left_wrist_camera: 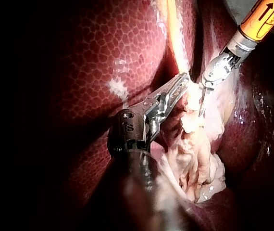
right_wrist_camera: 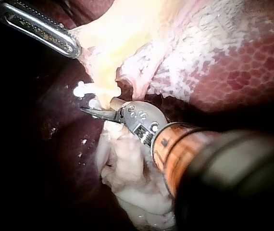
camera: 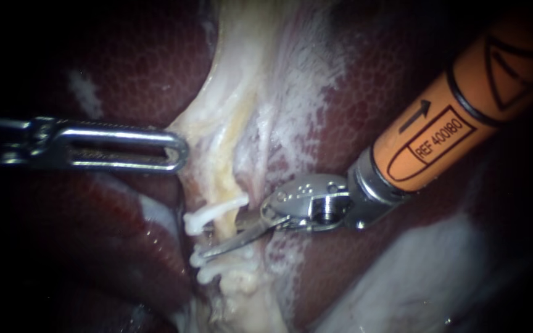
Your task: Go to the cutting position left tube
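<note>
A pale tube (camera: 228,229) runs down the strip of whitish tissue between the liver lobes. One white clip (camera: 214,213) crosses it higher up, and two more clips (camera: 208,262) lie lower down. My right instrument (camera: 217,237), with an orange shaft and thin blades, reaches in from the right. Its blades stand open around the tube, in the stretch between the upper and lower clips. In the right wrist view the lower blade tip (right_wrist_camera: 86,110) lies just under the upper clip (right_wrist_camera: 86,90). My left instrument (camera: 177,151) is shut on the edge of the pale tissue (camera: 208,132), holding it to the left.
Dark red liver (camera: 112,74) lies on both sides of the pale strip. A folded mass of whitish tissue (right_wrist_camera: 127,163) sits under my right instrument's shaft. A pale glistening area (camera: 427,271) shows at the lower right.
</note>
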`<state>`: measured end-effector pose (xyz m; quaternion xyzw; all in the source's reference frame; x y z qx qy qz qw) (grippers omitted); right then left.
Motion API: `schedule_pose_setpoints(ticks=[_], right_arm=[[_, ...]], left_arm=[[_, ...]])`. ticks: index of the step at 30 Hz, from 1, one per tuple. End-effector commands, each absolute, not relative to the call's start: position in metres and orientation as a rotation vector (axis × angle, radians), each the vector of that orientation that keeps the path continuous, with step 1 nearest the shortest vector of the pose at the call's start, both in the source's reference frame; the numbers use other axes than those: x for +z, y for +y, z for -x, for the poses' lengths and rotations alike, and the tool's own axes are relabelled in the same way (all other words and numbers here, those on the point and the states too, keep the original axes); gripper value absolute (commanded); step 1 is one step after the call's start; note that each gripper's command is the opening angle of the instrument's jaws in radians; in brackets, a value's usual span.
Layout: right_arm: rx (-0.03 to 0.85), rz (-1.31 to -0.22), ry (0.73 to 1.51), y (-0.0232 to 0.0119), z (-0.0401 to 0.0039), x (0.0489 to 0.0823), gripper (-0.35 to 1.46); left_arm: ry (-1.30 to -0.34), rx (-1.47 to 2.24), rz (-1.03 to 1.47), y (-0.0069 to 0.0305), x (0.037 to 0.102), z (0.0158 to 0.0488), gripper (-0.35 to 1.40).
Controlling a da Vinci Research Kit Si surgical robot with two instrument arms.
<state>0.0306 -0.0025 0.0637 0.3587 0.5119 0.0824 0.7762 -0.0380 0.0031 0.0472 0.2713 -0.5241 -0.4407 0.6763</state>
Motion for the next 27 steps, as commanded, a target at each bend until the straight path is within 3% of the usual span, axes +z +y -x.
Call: schedule_pose_setpoints(ticks=[1,27], right_arm=[[0.178,-0.776,1.108,-0.0025,-0.0306,0.0636,0.26],[0.172,-0.780,1.110,-0.0025,-0.0308,0.0635,0.23]], left_arm=[[-1.179,-0.991,-0.611,0.0031,0.0472,0.0380,-0.35],[-1.178,-0.992,-0.609,0.0031,0.0471,0.0382,-0.35]])
